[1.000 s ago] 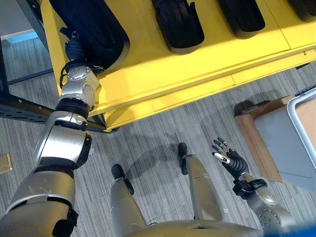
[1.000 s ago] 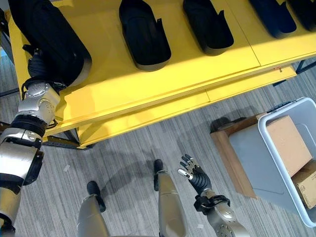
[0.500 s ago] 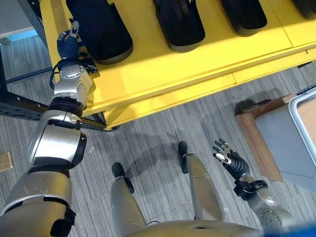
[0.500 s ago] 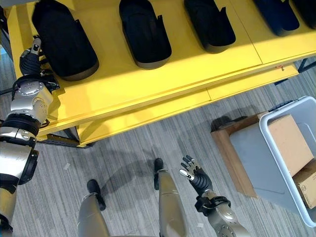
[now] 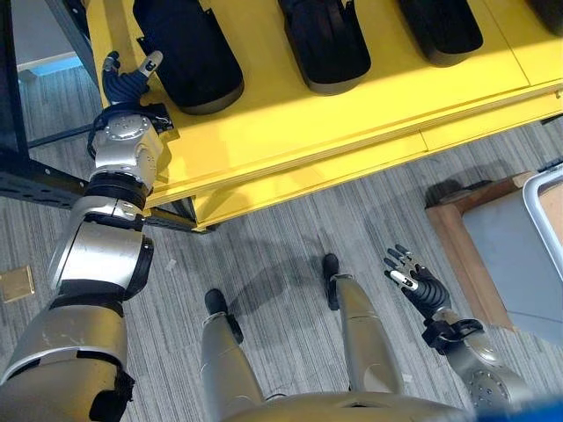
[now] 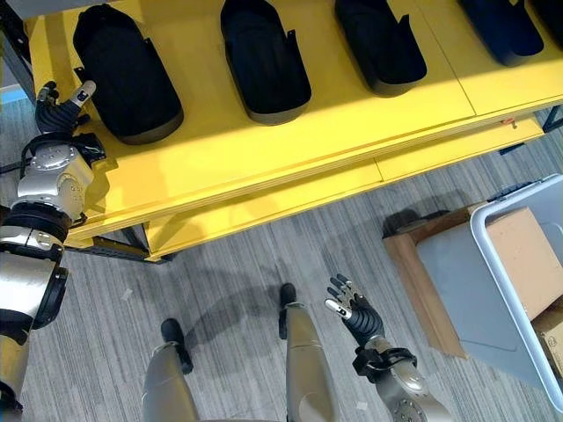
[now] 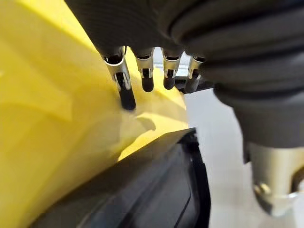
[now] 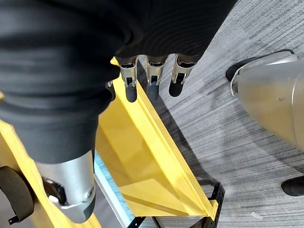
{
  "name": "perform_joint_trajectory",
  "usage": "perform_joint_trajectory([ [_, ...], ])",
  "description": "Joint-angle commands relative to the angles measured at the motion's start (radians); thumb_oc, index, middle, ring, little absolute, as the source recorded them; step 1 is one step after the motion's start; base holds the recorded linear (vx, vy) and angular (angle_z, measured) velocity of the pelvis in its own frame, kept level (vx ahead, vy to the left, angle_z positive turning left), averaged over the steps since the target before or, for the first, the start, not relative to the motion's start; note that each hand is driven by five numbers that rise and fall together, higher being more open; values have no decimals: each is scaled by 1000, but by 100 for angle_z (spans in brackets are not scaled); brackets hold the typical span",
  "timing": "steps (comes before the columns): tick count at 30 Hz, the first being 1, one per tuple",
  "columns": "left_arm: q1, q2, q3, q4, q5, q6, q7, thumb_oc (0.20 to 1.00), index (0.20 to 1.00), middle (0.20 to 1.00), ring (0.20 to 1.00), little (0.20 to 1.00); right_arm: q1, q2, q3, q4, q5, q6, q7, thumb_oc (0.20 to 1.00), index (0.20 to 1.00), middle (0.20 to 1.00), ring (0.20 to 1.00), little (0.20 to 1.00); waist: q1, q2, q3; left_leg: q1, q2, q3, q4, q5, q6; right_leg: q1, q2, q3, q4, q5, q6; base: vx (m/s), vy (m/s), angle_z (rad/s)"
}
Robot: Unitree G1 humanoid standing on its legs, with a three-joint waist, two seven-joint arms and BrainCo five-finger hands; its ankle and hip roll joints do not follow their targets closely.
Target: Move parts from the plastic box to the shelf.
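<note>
Left eye view: left hand [image 5: 126, 77] raised at the left end of the yellow shelf [image 5: 290, 123], fingers loose and parted, holding nothing, just beside the near-left flank of the leftmost black part [image 5: 185, 48]. That part resting flat on the shelf, long axis running away from the robot, in a row with at least three more black parts [image 5: 327, 40] to its right. Right hand [image 5: 413, 281] low over the grey floor [image 5: 281, 237], fingers spread and empty, with the wooden stand [image 5: 462, 255] off to its right. Right eye view: same row of parts, plus the plastic box [image 6: 528, 290] at the far right with cardboard cartons [image 6: 528, 255] inside; no black part visible in it from here. Box well apart from the left hand, near the right hand, so probably the right arm better placed for the next pick. Left wrist view: fingers [image 7: 124, 88] hanging straight and relaxed above the yellow board, the black part's rim [image 7: 156, 190] close below, not gripped. Right wrist view: fingers [image 8: 151, 76] straight, clear of everything, shelf edge and floor beyond.
</note>
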Motion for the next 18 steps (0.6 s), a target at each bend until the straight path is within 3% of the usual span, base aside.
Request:
perform_joint_trajectory([
  [1,-47,82,19,34,31,-32,-3,1000,1000,1000,1000,1000,29,-43,-42,-40,19,-28,14,1000,1000,1000,1000,1000,-7,22,-28,-27,-23,-7,14,20,54,48,-10,-37,-11,-17,34,0,0,0],
  [8,-84,149,-71,-7,275,0,3,1000,1000,1000,1000,1000,22,-66,-51,-43,12,-27,29,1000,1000,1000,1000,1000,0,29,-22,35,-28,-1,-19,30,49,110,-10,-40,-33,-13,37,0,0,0],
  [12,-65,216,-153,-245,530,4,55,1000,1000,1000,1000,1000,23,-77,-69,-46,10,-36,47,1000,1000,1000,1000,1000,8,30,-5,89,-33,4,-55,45,44,162,-9,-47,-56,-9,40,-4,-6,2],
  [13,-62,216,-150,-247,531,5,56,1000,1000,1000,1000,1000,24,-78,-69,-46,10,-36,47,1000,1000,1000,1000,1000,7,30,-4,91,-33,4,-56,45,44,163,-9,-47,-57,-9,40,-1,-5,9],
  [15,47,249,-119,-445,674,-18,68,1000,1000,1000,1000,1000,38,-79,-76,-36,2,-41,63,1000,1000,1000,1000,1000,17,27,13,147,-30,14,-93,58,36,212,-3,-46,-82,-6,40,6,-6,7],
  [17,70,251,-110,-468,694,-20,64,1000,1000,1000,1000,1000,42,-81,-78,-36,1,-42,66,1000,1000,1000,1000,1000,16,28,16,157,-29,15,-98,61,34,221,-3,-46,-88,-4,40,5,0,-4],
  [18,116,253,-97,-525,773,-21,61,1000,1000,1000,1000,1000,56,-90,-85,-36,-1,-42,75,1000,1000,1000,1000,1000,14,27,20,185,-26,21,-114,66,30,244,2,-41,-103,-2,41,11,1,-5],
])
